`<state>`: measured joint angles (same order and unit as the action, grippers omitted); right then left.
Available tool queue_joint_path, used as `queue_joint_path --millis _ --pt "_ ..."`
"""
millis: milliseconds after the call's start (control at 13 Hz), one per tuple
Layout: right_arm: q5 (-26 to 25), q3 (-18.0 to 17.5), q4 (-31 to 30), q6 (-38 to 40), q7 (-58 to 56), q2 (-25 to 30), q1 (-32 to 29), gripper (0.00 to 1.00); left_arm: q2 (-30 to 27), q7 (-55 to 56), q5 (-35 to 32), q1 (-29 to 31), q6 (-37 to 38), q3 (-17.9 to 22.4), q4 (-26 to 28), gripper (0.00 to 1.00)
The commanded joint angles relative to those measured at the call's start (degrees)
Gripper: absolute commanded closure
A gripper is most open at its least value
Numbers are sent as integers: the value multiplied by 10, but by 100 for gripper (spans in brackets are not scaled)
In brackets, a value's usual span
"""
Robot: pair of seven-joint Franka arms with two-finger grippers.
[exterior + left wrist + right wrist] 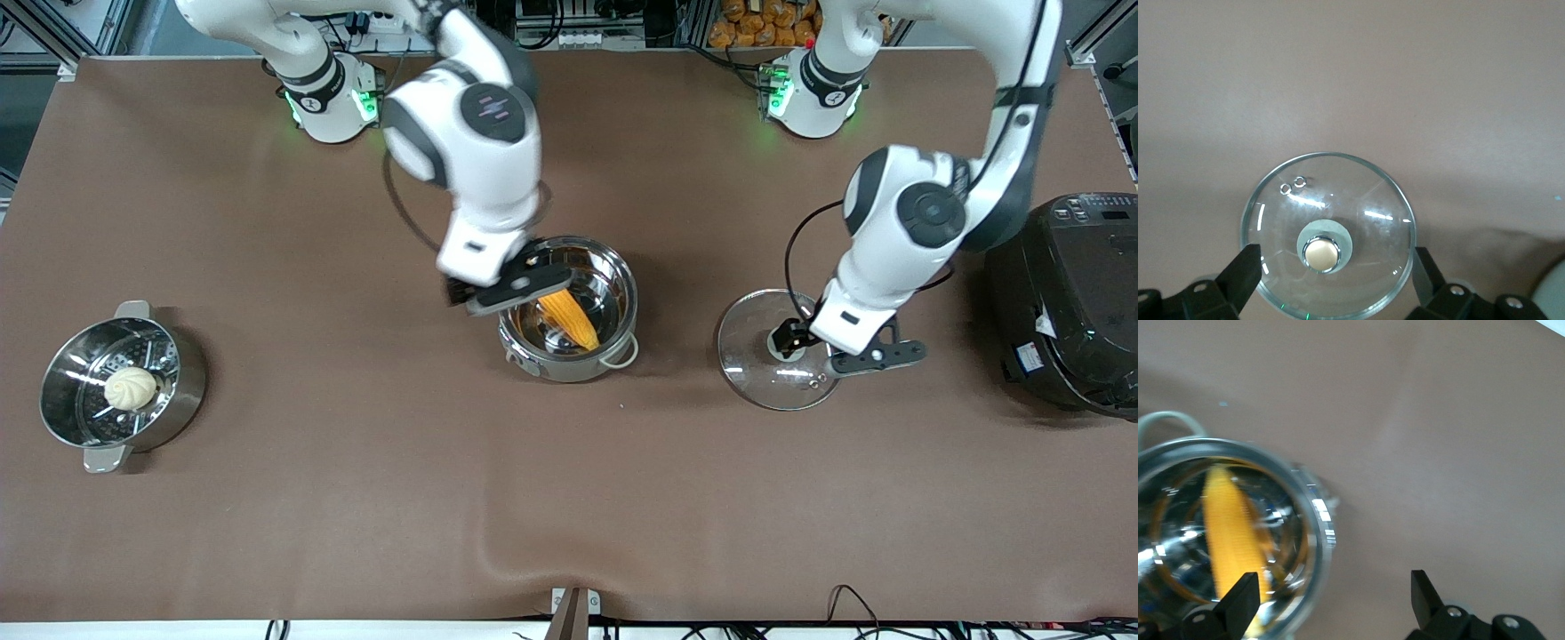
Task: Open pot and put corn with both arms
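The steel pot (569, 360) stands uncovered at the table's middle, and the yellow-orange corn (571, 320) lies inside it. In the right wrist view the corn (1228, 527) shows inside the pot's rim (1315, 520). My right gripper (458, 293) hangs open and empty over the pot's edge toward the right arm's end (1335, 597). The glass lid (756, 356) lies flat on the table beside the pot, toward the left arm's end. My left gripper (789, 340) is open just above its coppery knob (1321, 253); its fingers stand apart above the lid (1331, 200).
A steel steamer pot (178, 364) holding a white bun (131, 388) stands at the right arm's end. A large black cooker (1067, 302) stands at the left arm's end, close to the left arm. A ripple in the table cover lies near the front edge.
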<state>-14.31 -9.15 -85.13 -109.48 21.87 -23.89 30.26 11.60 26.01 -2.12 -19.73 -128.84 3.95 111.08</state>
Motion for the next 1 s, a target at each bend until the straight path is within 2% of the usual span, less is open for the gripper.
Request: queue_joint_path --millis 0,308,538,769,923 --pt "31 -9 -12 40 -49 17 -64 0 -24 -16 -13 5 89 -3 -56 0" --pt "77 -8 -15 93 -135 52 -176 0 -40 -35 -12 6 239 2 -168 0" --pt "81 -8 -16 137 -145 95 -237 0 -45 -68 -12 28 332 0 -239 0" --pt "83 -8 -24 177 -151 158 -290 0 -75 -99 -9 47 371 2 -253 0" --pt "110 4 -29 199 -153 200 -305 0 -85 -118 -9 66 389 -3 -255 0"
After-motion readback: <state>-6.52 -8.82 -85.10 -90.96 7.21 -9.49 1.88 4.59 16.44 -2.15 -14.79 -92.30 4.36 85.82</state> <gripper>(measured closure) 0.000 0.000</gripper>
